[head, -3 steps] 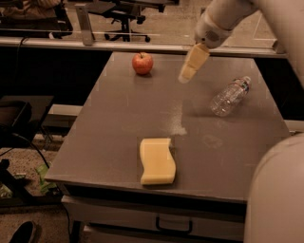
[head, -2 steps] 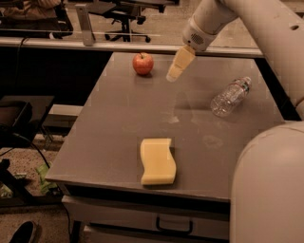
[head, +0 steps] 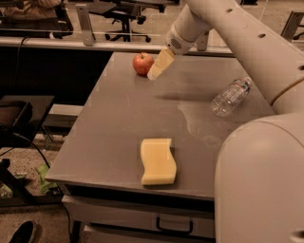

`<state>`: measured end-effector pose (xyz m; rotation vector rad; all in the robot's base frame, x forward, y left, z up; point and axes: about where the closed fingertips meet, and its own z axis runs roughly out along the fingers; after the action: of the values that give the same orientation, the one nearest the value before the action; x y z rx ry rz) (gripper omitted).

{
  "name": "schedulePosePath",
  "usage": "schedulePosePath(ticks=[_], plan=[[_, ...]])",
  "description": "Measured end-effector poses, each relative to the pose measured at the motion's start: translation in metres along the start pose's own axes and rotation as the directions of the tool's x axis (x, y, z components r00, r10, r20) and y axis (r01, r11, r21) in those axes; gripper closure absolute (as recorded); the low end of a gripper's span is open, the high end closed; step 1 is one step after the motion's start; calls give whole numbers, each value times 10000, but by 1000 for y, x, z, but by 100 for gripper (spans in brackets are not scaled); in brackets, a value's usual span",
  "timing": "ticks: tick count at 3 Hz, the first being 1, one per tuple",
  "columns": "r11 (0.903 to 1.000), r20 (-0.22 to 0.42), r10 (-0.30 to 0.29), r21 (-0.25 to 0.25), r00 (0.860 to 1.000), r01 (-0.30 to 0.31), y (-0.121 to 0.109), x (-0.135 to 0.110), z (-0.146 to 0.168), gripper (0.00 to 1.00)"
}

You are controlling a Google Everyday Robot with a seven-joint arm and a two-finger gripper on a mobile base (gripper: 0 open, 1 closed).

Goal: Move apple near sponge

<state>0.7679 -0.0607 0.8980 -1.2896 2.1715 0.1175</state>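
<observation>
The red apple sits on the grey table near its far left corner. The pale yellow sponge lies flat near the table's front edge, far from the apple. My gripper, with pale yellow fingers, hangs from the white arm just right of the apple, close beside it and pointing down-left toward it. Nothing is visibly held in it.
A clear plastic bottle lies on its side at the table's right. My white arm and body fill the right side of the view. Office chairs and a glass partition stand behind the table. A drawer handle shows below the front edge.
My gripper has moved left across the far side of the table, from above the middle to right beside the apple. Apple, sponge and bottle have not moved.
</observation>
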Motion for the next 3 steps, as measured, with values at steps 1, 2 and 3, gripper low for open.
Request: schedulePosePath(ticks=[1, 2, 3], plan=[[9980, 360, 619, 133, 9974, -624, -3, -15, 21, 0], [9939, 607, 1095, 84, 9921, -1102, -5, -27, 40, 0], [9899, 706, 1413, 37, 9875, -1419, -5, -38, 57, 0]])
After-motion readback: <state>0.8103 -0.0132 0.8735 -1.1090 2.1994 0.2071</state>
